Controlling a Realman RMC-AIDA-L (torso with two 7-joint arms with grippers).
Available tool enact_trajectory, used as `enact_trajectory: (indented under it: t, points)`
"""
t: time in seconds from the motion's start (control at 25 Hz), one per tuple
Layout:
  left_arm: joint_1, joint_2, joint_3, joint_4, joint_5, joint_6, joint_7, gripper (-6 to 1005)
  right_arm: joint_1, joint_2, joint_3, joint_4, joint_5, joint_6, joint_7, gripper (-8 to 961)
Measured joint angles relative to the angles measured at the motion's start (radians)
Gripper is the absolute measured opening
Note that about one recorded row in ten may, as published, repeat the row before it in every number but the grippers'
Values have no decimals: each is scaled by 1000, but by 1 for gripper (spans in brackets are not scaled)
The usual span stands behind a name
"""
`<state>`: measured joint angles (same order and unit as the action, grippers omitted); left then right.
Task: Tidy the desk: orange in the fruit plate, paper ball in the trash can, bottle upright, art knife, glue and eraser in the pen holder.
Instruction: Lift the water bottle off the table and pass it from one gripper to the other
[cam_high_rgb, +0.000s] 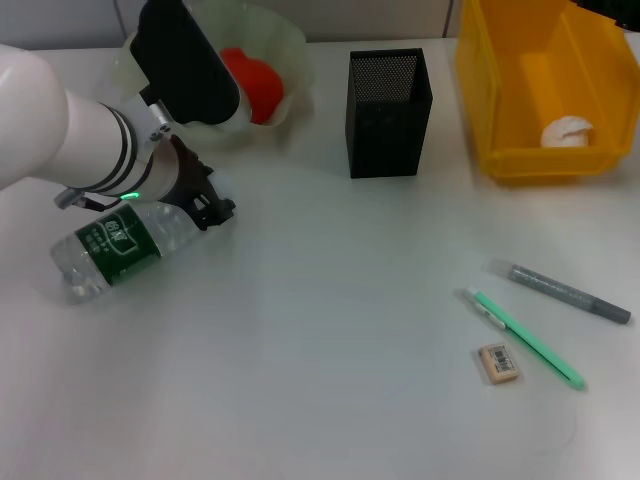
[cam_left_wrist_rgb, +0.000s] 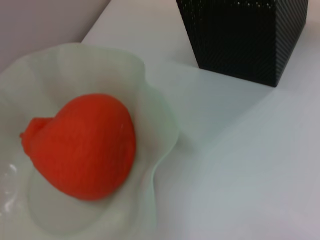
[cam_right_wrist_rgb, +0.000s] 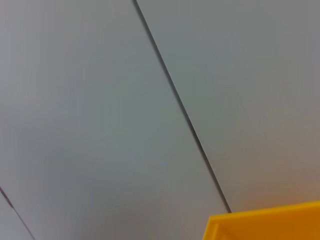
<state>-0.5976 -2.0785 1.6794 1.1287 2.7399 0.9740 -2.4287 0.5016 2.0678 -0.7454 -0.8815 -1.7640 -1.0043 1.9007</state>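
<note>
The bottle (cam_high_rgb: 120, 245) lies on its side on the desk (cam_high_rgb: 330, 300) at the left. My left gripper (cam_high_rgb: 205, 205) is down at the bottle's neck end, whose cap it hides. The orange (cam_high_rgb: 255, 85) lies in the fruit plate (cam_high_rgb: 290, 40); the left wrist view shows both the orange (cam_left_wrist_rgb: 85, 145) and the plate (cam_left_wrist_rgb: 155, 120). The paper ball (cam_high_rgb: 567, 132) lies in the trash can (cam_high_rgb: 500, 90). The green art knife (cam_high_rgb: 525, 338), grey glue stick (cam_high_rgb: 570, 292) and eraser (cam_high_rgb: 499, 363) lie at the front right. The pen holder (cam_high_rgb: 388, 110) stands at the back middle. My right gripper is mostly out of view.
The right wrist view shows a grey wall and a corner of the trash can (cam_right_wrist_rgb: 265, 225). The pen holder also shows in the left wrist view (cam_left_wrist_rgb: 240, 35), beside the plate. My white left forearm (cam_high_rgb: 50, 125) reaches in over the desk's left side.
</note>
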Motion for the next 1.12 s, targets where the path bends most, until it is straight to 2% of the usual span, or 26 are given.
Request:
enact_trajectory:
  t: [0.32,0.4,0.44,0.6,0.68,0.72,0.8,0.88,0.92,0.96,1.04,1.12]
  points:
    - [15,2,-7,34,-17,5,8,435,-1,1,16,1,0,-1,0,702]
    - [101,7,-78,164,-102,7,44,435,2,1,18,1,0,-1,0,702]
    - [101,7,-78,164,-102,7,44,435,2,1,18,1,0,-1,0,702]
    - [213,9,-198,272,-300,11,165,435,20,0,18,3,0,1,-8,702]
    - [213,9,-198,272,-300,11,165,435,24,0,18,5,0,3,-12,703]
    - [278,9,-282,287,-448,12,255,435,28,0,18,8,0,4,-13,703]
    - [331,9,-357,268,-626,14,372,435,38,-1,18,16,0,11,-14,703]
    - [331,9,-357,268,-626,14,372,435,41,-1,18,17,0,12,-14,703]
    - [361,10,-413,230,-753,29,462,435,44,-2,18,18,0,13,-14,703]
    - [372,10,-448,203,-820,45,512,436,47,-2,17,19,0,14,-14,703]
    - [377,10,-472,184,-863,58,545,436,52,-3,17,19,0,14,-14,703]
    - [378,10,-548,114,-949,107,629,436,58,-3,17,21,0,14,-14,702]
